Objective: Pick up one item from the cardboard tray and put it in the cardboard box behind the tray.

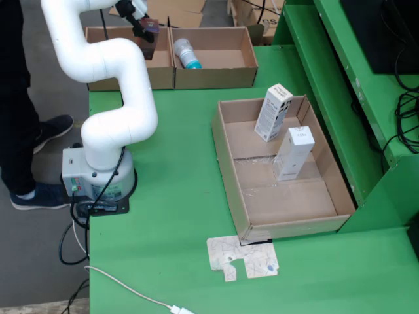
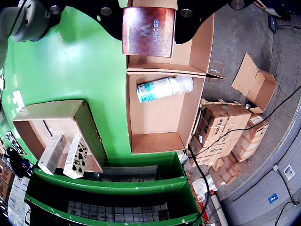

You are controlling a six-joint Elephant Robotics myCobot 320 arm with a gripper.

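Note:
My gripper (image 1: 148,29) is shut on a shiny copper-coloured small box (image 2: 148,31), held above the left cardboard box (image 1: 160,70) at the back of the green table. In the wrist view the copper box sits between the black fingers at the top edge. The right back box (image 1: 222,62) holds a white and teal bottle (image 1: 186,53), which lies on its side (image 2: 164,88). The cardboard tray (image 1: 330,170) on the right holds two white cartons: one (image 1: 273,112) leans on the far wall, the other (image 1: 294,153) stands near the middle.
A flattened printed card (image 1: 243,258) lies on the table in front of the tray. A green shelf frame (image 1: 340,85) runs along the right side. A person's legs (image 1: 19,131) stand on the left, beside the robot base (image 1: 98,180). Stacked cartons (image 2: 225,132) sit on the floor.

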